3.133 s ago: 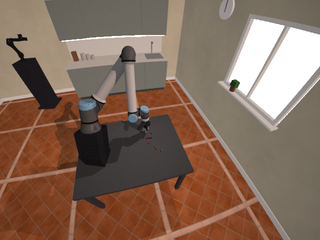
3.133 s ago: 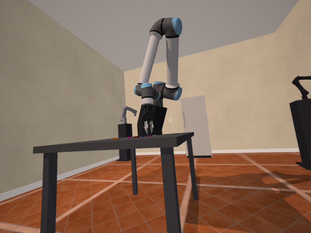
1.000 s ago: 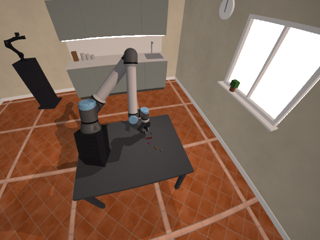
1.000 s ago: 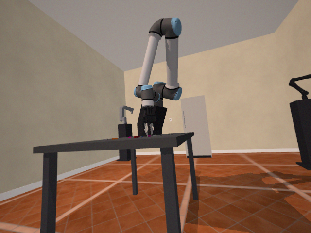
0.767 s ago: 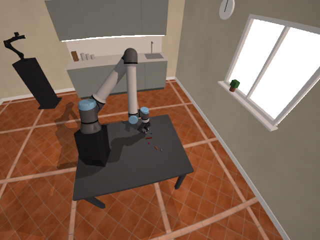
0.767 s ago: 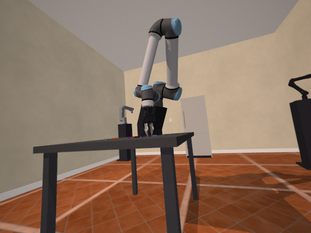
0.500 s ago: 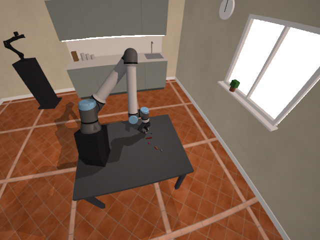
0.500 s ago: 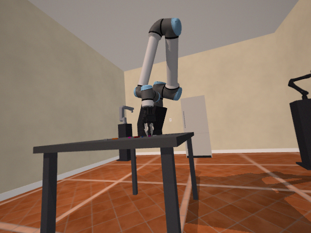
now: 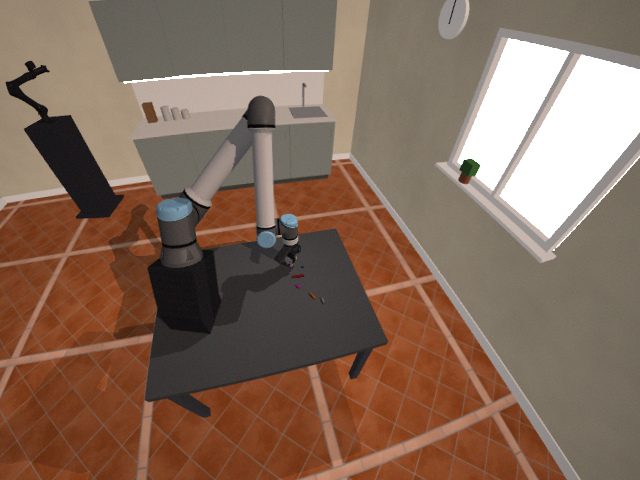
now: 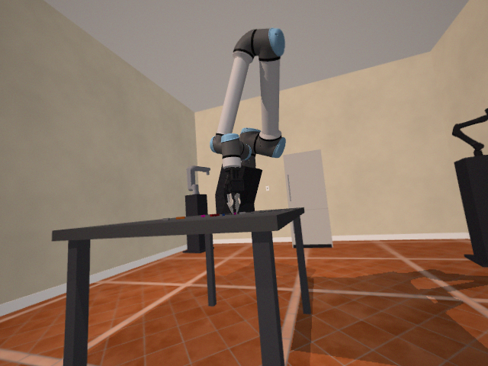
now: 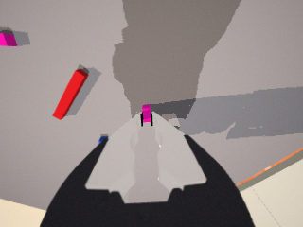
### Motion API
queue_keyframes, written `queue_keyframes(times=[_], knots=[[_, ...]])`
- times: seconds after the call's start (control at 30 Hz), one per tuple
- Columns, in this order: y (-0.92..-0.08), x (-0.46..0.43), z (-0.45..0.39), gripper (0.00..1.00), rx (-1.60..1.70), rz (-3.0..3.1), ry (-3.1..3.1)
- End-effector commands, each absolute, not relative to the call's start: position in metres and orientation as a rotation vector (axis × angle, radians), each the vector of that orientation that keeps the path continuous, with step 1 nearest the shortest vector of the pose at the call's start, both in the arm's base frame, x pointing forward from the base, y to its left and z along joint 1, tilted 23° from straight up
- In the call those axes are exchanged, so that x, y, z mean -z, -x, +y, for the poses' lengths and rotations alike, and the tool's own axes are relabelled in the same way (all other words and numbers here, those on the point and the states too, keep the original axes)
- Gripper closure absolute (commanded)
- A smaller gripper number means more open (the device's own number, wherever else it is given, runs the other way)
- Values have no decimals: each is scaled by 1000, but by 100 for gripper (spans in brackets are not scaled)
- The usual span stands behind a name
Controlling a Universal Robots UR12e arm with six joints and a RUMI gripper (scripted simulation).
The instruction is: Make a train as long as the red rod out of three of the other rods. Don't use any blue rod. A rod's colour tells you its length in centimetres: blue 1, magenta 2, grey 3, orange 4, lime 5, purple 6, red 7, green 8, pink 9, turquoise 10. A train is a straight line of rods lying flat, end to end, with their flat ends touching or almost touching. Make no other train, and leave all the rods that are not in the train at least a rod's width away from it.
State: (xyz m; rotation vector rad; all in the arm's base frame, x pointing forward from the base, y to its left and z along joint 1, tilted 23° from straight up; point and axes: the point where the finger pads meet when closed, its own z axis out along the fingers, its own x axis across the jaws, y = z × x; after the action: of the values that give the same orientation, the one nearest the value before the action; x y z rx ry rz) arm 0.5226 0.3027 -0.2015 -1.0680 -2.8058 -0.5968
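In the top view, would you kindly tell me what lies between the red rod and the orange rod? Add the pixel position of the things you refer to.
A magenta rod [image 9: 297, 286] [image 10: 203, 216] [image 11: 8, 39], as the top view shows.

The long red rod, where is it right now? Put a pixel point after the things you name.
In the wrist view, the red rod [image 9: 298, 276] [image 11: 70, 95] lies left of the hand [image 9: 290, 264] [image 11: 147, 113], above the blue rod [image 9: 302, 267] [image 11: 102, 137].
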Motion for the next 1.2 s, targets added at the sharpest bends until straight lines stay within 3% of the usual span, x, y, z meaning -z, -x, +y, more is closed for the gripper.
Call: queue_keyframes(times=[0.0,1.17], knots=[[-523,201,303,100,598,-2806,1068],[-523,196,301,100,598,-2806,1068]])
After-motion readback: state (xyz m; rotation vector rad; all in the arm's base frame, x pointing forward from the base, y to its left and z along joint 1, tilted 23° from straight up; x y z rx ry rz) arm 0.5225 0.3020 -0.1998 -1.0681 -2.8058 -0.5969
